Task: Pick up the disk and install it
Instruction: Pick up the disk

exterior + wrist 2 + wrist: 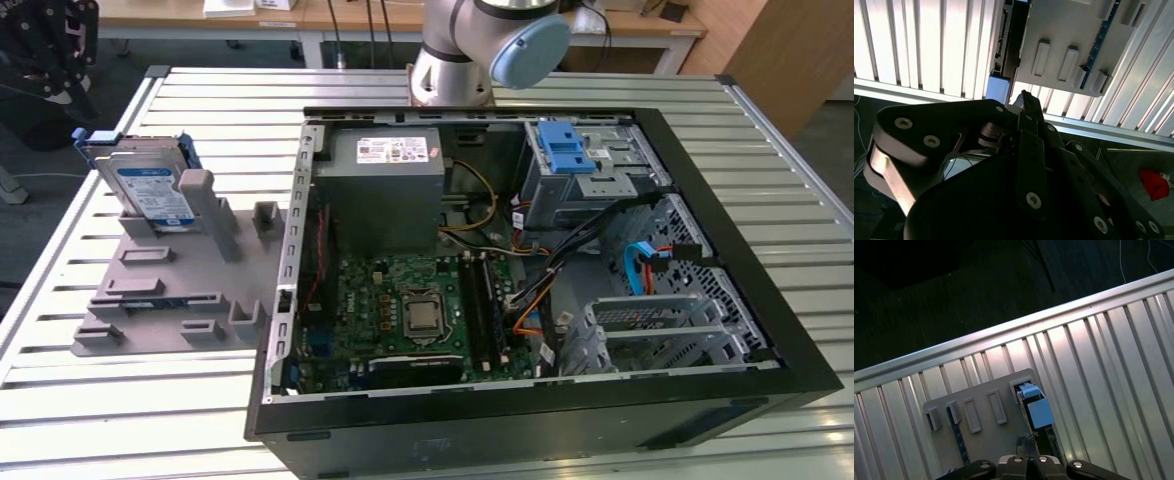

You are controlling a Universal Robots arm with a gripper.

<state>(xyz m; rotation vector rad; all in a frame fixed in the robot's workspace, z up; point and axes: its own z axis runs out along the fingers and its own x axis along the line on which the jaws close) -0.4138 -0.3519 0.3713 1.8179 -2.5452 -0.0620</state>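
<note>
The disk (150,190) stands on edge in a grey slotted fixture (160,300) on the table, at the exterior view's left, beside the open computer case (747,300). It is silver-grey with a blue-and-white label and blue rails. In both wrist views I look down on its thin edge and blue rail end, the disk (1038,411) sitting in the fixture (979,412). My gripper (1027,441) hangs above the disk, apart from it, fingers shut with nothing between them. In the second wrist view the gripper (1026,98) points at the disk (1000,86).
Inside the case sit a grey power supply (387,165), a green motherboard (414,310), loose cables and a drive cage with a blue latch (567,150). The arm's base (467,45) stands behind the case. The slatted table's edge (1004,332) runs close to the fixture.
</note>
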